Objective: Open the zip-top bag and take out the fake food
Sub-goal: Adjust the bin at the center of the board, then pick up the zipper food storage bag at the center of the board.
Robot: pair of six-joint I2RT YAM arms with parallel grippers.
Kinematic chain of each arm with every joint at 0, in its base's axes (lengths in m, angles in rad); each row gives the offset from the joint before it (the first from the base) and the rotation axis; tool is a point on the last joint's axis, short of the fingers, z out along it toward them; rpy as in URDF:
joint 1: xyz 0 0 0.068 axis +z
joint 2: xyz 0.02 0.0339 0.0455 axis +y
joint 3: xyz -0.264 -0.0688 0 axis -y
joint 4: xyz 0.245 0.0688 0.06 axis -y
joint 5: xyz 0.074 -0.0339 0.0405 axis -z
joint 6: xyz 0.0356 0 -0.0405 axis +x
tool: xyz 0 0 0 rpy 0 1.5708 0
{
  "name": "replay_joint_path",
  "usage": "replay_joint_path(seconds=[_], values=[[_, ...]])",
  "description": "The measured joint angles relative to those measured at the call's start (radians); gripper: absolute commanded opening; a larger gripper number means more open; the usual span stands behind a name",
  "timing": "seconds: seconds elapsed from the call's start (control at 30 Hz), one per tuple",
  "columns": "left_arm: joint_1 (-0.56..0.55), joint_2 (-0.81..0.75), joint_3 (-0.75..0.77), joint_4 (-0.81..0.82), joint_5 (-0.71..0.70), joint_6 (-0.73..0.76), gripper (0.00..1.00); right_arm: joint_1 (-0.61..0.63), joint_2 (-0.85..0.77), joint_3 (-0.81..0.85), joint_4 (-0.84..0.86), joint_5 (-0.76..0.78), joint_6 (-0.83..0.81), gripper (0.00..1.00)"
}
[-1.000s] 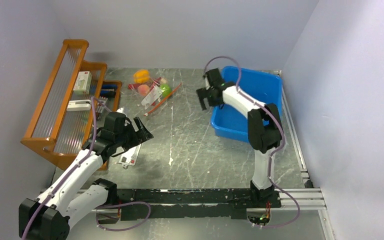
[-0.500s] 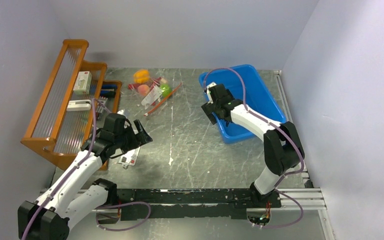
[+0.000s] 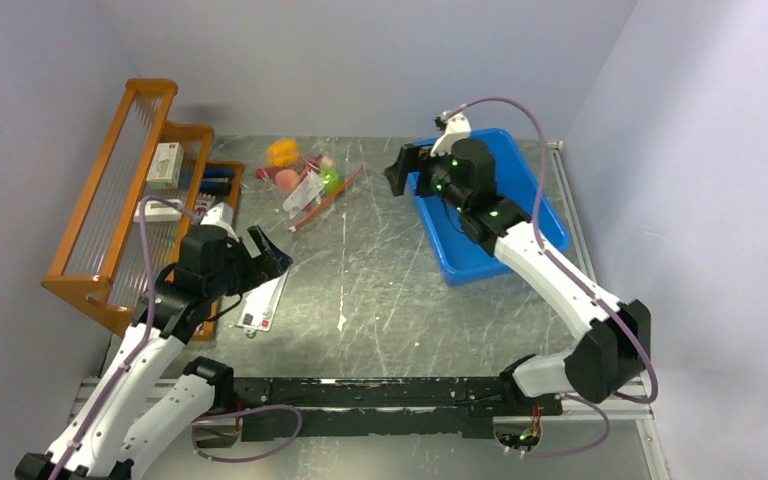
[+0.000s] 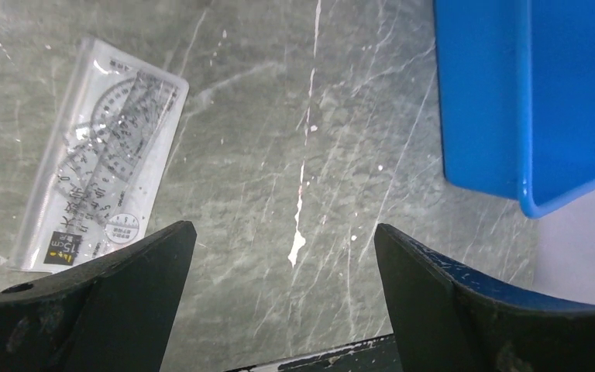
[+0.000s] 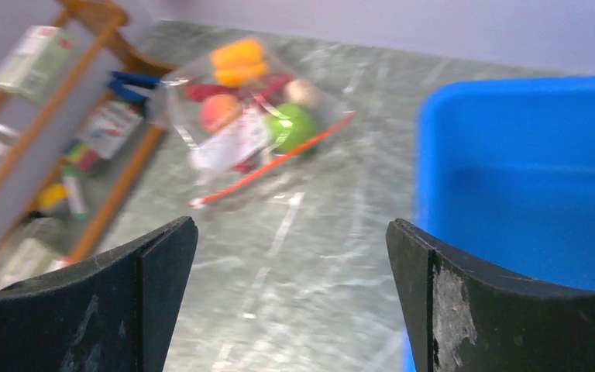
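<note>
The zip-top bag (image 3: 305, 186) lies at the back of the table, clear with an orange-red zip strip along its right edge and a white label. It holds the fake food: an orange pepper (image 3: 282, 152), a peach (image 3: 287, 180) and a green lime (image 3: 331, 180). The right wrist view shows the bag (image 5: 240, 136) ahead, blurred. My right gripper (image 3: 407, 170) is open and empty, in the air by the bin's left rim, right of the bag. My left gripper (image 3: 269, 251) is open and empty, above the table well in front of the bag.
A blue bin (image 3: 520, 195), empty, stands at the back right, also in the right wrist view (image 5: 527, 178) and left wrist view (image 4: 527, 93). A wooden rack (image 3: 120, 200) with small items lines the left side. A flat packet with a protractor (image 3: 263, 300) lies under my left gripper.
My right arm has swung up and back, its gripper now facing the bag. The blue bin has turned and shifted. My left gripper has moved a little left and back.
</note>
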Motion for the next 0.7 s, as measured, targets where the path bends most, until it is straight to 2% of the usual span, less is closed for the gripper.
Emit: replay_joint_path(seconds=[0.23,0.43,0.7], values=[[0.0,-0.142,0.026,-0.043,-0.085,0.0,1.0,0.175,0.193,-0.051,0.197,-0.031,0.278,0.91],[0.0,-0.26,0.027,-0.042,-0.161,-0.006,1.0,0.315,0.416,0.034,0.225,0.089,0.405,0.88],[0.0,-0.288,0.024,-0.018,-0.159,0.103,0.99,0.336,0.66,0.184,0.225,0.154,0.539,0.79]])
